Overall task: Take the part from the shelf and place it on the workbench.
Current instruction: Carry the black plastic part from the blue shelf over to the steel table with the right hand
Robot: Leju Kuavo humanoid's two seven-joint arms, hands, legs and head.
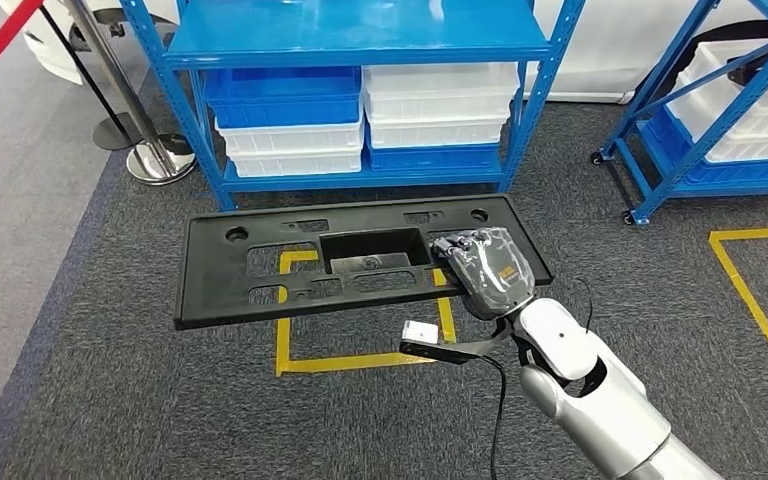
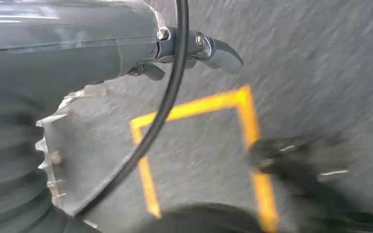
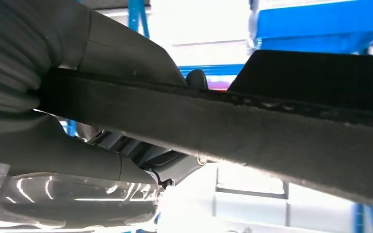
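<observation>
The part is a long flat black plastic panel (image 1: 260, 270) with a rectangular recess and several cut-outs. It hangs level above the carpet in the head view. My right hand (image 1: 490, 268) grips its right end, fingers laid over the top face. In the right wrist view the panel's dark edge (image 3: 272, 131) runs across the picture with my right hand (image 3: 77, 145) clamped around it. My left hand (image 2: 126, 43) hangs over the floor, holding nothing; how its fingers lie is unclear.
A blue shelf (image 1: 360, 45) holding blue and white bins (image 1: 360, 125) stands straight ahead. A second blue rack (image 1: 720, 110) is at the right. Yellow tape squares (image 1: 360, 355) mark the dark carpet. A metal barrier post (image 1: 155, 155) stands at the left.
</observation>
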